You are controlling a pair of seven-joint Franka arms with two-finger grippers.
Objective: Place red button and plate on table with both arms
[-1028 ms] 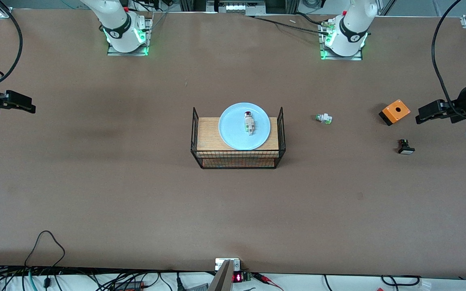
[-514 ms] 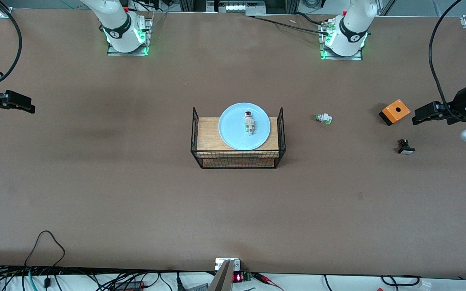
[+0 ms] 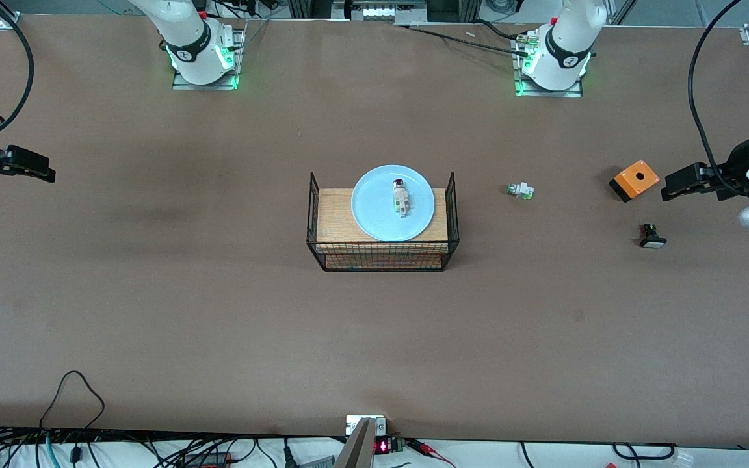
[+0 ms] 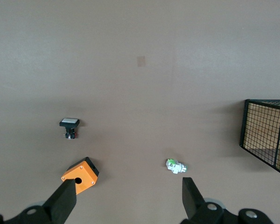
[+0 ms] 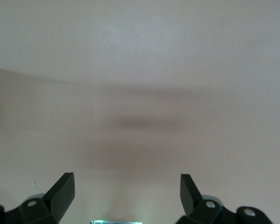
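Brown desk [image 3: 153,312]: red button [image 3: 400,197] lies on plate [image 3: 374,214] atop the central rack [image 3: 382,257]. Left gripper [image 4: 126,198] at 3 o'clock over an orange box [image 3: 634,179], right gripper [image 5: 126,193] at 9 o'clock, fingers released, empty. Approach stage; next, reach rack.

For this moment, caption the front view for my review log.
Red button lies on plate atop wire rack; both grippers wait open, apart.
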